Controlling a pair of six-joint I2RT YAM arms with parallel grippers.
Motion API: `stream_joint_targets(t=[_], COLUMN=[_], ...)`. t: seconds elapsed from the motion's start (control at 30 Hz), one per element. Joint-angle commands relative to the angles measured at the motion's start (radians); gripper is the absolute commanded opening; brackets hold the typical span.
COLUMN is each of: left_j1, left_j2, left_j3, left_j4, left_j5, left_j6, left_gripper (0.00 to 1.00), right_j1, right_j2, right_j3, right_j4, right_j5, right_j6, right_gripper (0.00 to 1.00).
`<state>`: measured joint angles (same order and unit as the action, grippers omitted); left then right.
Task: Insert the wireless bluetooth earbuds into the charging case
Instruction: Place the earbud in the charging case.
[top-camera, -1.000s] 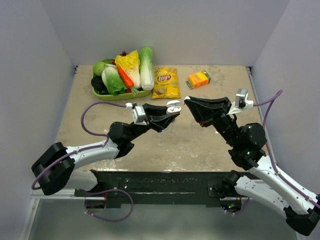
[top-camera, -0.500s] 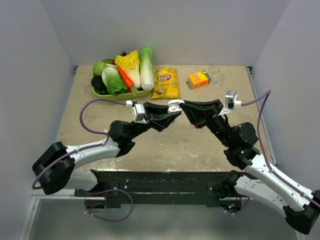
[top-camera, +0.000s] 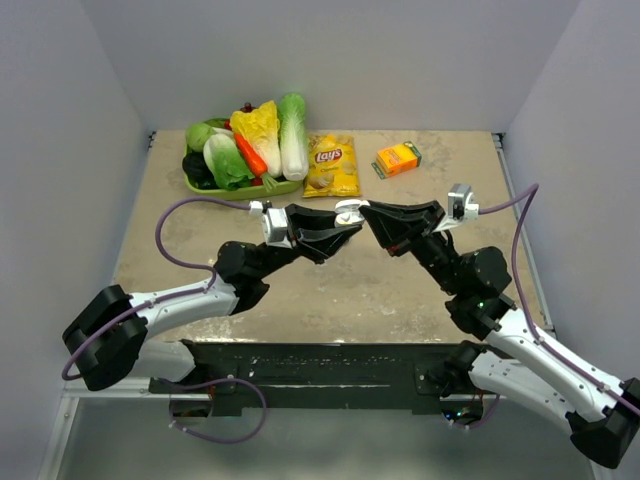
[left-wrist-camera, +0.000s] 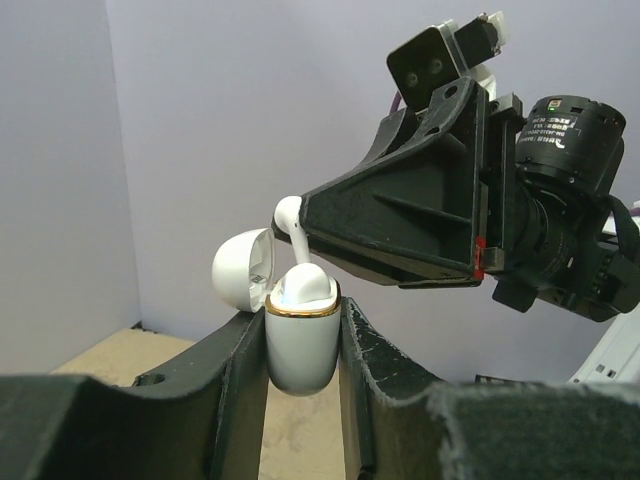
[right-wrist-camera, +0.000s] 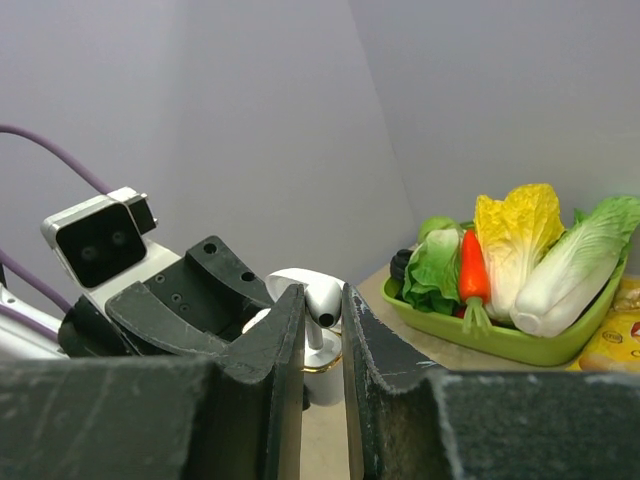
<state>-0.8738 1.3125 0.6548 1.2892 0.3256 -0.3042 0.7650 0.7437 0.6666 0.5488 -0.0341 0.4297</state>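
Left tool (top-camera: 340, 228): clamped on the white charging case (left-wrist-camera: 300, 350), holding it upright in the air above the middle of the surface (top-camera: 400, 290).
Case lid (left-wrist-camera: 243, 270): swung open, at 9 o'clock of the case mouth.
First earbud (left-wrist-camera: 308, 284): white, sitting in the case, its rounded top showing above the gold rim.
Right tool (top-camera: 368, 210): pinching the second earbud (left-wrist-camera: 289, 212).
Second earbud: at 12 o'clock just above the mouth, stem pointing down, not yet seated.
Progress: one in, probably; the other needs lowering and releasing.
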Motion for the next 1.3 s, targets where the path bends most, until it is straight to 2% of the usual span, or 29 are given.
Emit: stream_joint_targets(t=[0.0,1.27], left_j1=[-0.007,-0.005], left_j2=[-0.029,0.044], left_j3=[0.048,0.111], left_j4=[0.608,0.608], left_j5=[0.018,-0.045], left_j6=[-0.013,0.033], left_gripper=[0.0,0.0], right_j1=[0.002,0.0], right_j2=[-0.009,-0.033], right_j3=[-0.009,-0.012], right_j4=[0.043,-0.021], right_j5=[0.023,-0.032], right_j6=[-0.028,-0.028], right_gripper=[0.0,0.0])
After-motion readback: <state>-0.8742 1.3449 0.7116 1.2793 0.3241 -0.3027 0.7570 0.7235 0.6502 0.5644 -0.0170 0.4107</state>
